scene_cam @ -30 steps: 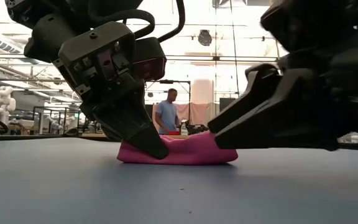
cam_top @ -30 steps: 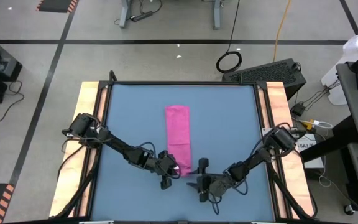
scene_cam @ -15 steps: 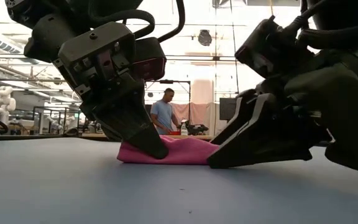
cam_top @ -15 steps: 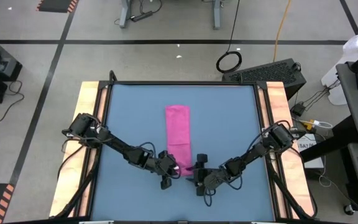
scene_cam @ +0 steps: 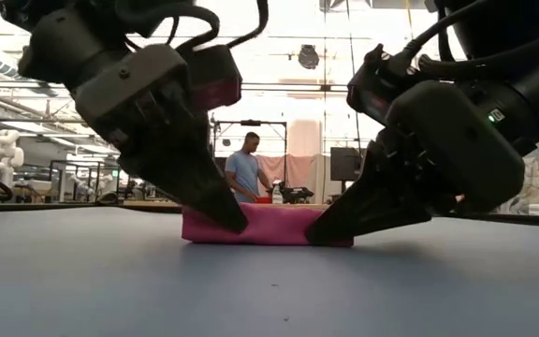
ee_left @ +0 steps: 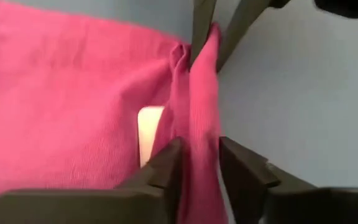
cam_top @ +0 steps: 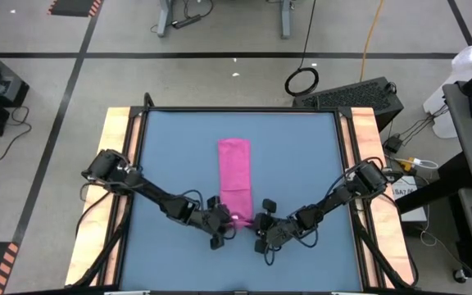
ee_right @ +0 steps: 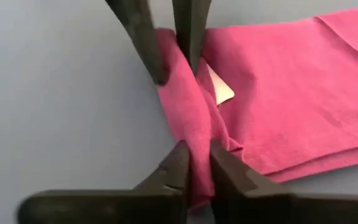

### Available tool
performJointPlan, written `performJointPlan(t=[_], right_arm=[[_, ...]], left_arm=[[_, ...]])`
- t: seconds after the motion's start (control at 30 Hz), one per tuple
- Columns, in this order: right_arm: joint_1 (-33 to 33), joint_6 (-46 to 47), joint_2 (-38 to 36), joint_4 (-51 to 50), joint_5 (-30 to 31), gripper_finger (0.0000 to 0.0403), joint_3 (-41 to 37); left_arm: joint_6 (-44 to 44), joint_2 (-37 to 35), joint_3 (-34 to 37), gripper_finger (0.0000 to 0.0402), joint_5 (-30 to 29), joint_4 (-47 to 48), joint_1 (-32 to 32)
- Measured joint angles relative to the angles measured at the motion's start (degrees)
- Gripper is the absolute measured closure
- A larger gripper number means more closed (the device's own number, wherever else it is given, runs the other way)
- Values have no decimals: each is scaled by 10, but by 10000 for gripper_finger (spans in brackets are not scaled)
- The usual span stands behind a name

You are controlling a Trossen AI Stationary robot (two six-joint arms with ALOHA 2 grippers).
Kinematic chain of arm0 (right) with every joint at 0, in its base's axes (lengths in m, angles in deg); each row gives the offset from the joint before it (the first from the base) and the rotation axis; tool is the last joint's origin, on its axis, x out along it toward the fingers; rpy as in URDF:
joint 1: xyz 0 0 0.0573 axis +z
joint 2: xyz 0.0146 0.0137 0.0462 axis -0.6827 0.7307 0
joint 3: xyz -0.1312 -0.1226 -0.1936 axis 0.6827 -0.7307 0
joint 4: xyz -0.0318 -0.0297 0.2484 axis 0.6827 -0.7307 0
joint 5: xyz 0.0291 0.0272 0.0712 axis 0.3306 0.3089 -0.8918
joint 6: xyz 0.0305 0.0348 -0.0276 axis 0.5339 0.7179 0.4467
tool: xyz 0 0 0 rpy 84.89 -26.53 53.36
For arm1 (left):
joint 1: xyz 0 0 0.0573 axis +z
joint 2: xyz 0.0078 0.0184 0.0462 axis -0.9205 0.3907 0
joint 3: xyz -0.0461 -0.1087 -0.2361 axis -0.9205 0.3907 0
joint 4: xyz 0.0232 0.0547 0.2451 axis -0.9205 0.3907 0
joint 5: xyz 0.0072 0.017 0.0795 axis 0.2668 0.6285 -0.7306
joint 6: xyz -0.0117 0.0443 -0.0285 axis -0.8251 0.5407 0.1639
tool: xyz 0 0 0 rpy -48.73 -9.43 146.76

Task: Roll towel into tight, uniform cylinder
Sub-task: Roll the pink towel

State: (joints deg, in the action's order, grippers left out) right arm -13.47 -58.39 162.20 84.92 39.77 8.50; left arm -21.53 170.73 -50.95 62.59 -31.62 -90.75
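Note:
The magenta towel (cam_top: 234, 176) lies folded into a narrow strip down the middle of the blue table, its far part flat. Its near end (scene_cam: 274, 225) is bunched into a raised ridge beside a white tag (ee_right: 219, 87). My left gripper (cam_top: 229, 220) comes in from the near left and is opening around that ridge. My right gripper (cam_top: 251, 221) comes from the near right and is shut on the same ridge, a short way along it. In the low view both grippers' tips (scene_cam: 237, 223) (scene_cam: 318, 234) stand at the towel's two near corners. My left gripper is opening around the raised ridge of cloth at the towel's near end (ee_left: 201, 155) between its two fingers, several layers together. The fingers slant down from the table's near left. The rest of the towel lies on the table. My right gripper pinches the same ridge (ee_right: 197, 158) between its two fingers, toward the near right corner. The fingers slant down from the table's near right. The cloth between the two grippers stands up in a crease, with the strip beyond it flat on the table.
Bare blue tabletop (cam_top: 179, 156) lies on both sides of the strip and beyond its far end. Wooden rails (cam_top: 121, 164) run along the table's left and right edges. A person (scene_cam: 248, 173) stands far off in the room behind.
My right gripper has gone down onto the towel's near end, rolled about its own line, and shut on the cloth there. My left gripper has rolled a little in place. The towel's near edge now stands gathered between the two grippers; the far part has stayed flat.

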Motion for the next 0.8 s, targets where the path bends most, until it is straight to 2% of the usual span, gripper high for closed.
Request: performJointPlan(t=[0.1, 0.23, 0.37, 0.5, 0.8], right_arm=[[-1, 18, 0, -1, -17, 395, 0], [-1, 48, 0, 1, -29, 389, 0], [-1, 70, 0, 1, -40, 381, 0], [0, 74, 1, 1, -52, 383, 0], [0, 87, 2, 2, -71, 384, -1]], left_arm=[[28, -29, 1, 254, -21, 4, -18], [88, -57, -1, 214, -88, -4, -59], [152, -55, -1, 185, -138, -16, -107], [207, -21, 0, 168, -214, -6, -138], [231, 28, -1, 162, -224, -13, -130]])
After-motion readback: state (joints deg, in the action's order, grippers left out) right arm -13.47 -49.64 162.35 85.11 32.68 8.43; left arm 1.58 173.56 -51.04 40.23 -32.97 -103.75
